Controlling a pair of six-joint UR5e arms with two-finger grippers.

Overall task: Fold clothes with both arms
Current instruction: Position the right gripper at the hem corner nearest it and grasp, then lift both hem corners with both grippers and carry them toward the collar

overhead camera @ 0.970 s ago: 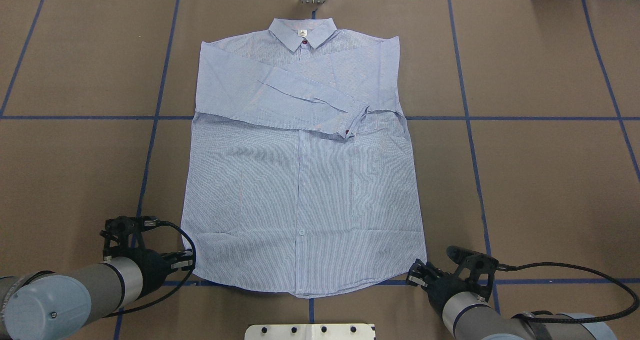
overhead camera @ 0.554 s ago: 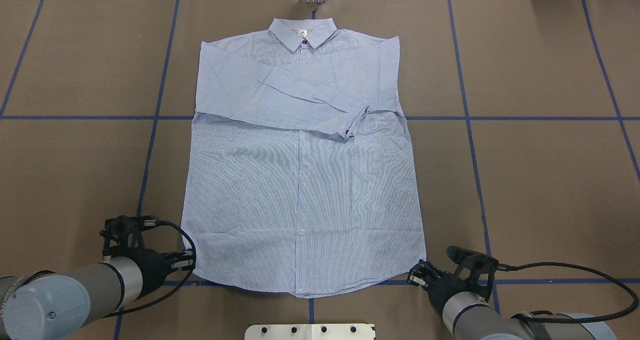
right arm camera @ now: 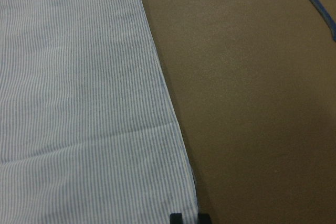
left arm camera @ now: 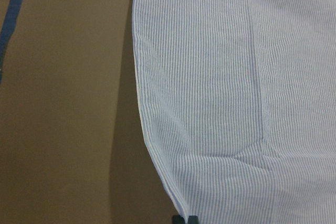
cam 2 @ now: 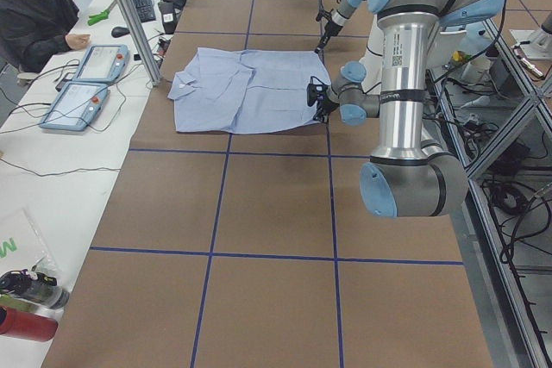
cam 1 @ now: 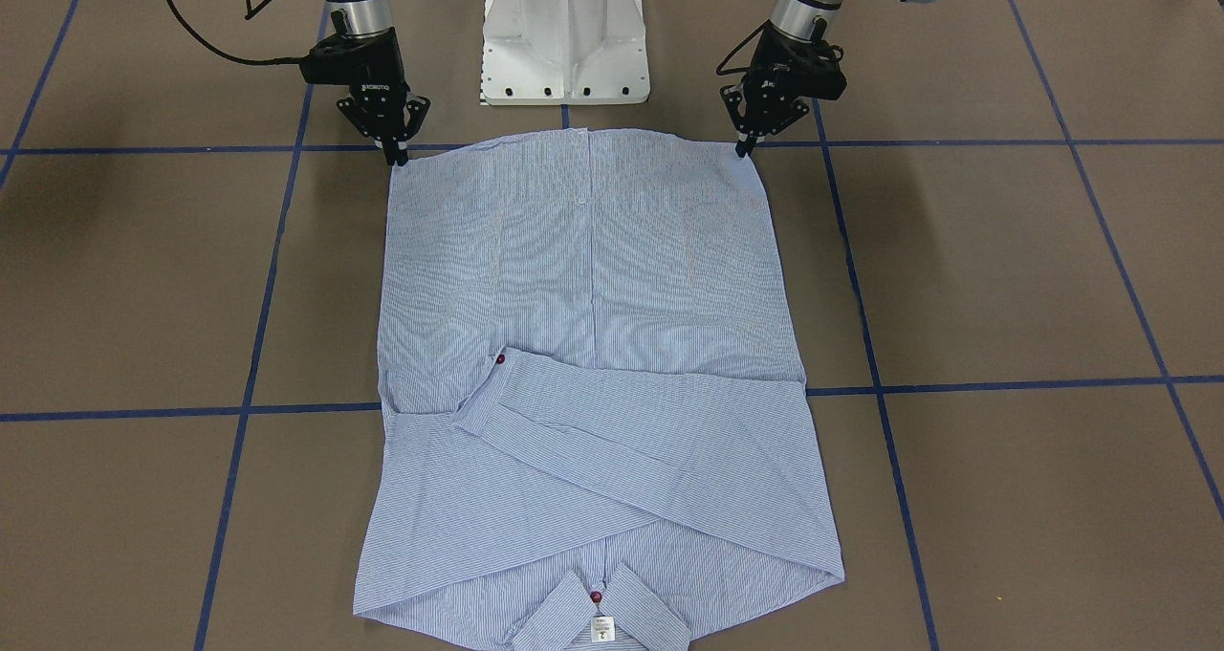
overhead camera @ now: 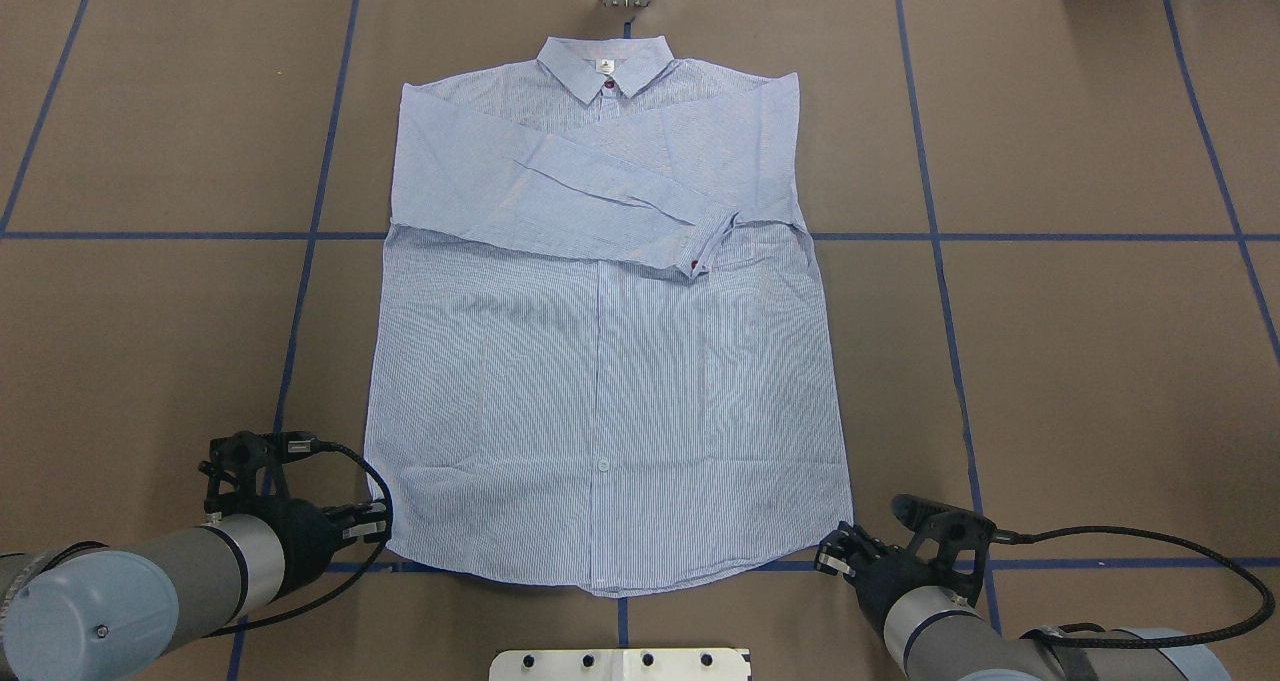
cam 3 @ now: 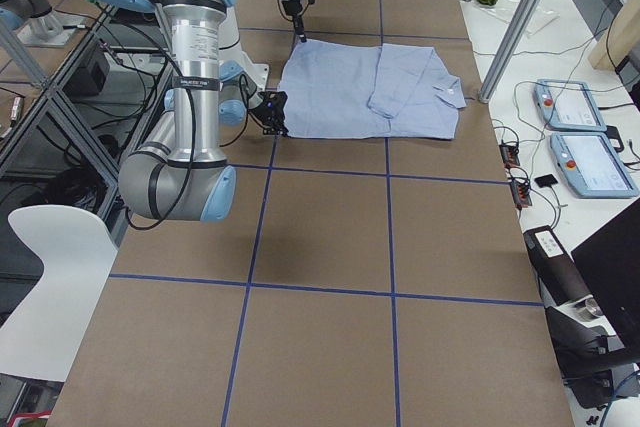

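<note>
On table, shirt flat, sleeves already crossed over chest. Left tool shut, right tool still closing, at shirt's hem corners. Remaining, likely: lift, bottom-up fold.

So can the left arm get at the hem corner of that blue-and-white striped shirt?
Probably yes: the left end effector sits right at the hem corner of the blue-and-white striped shirt, with only bare brown table beside it. Whether it grips is unclear.
</note>
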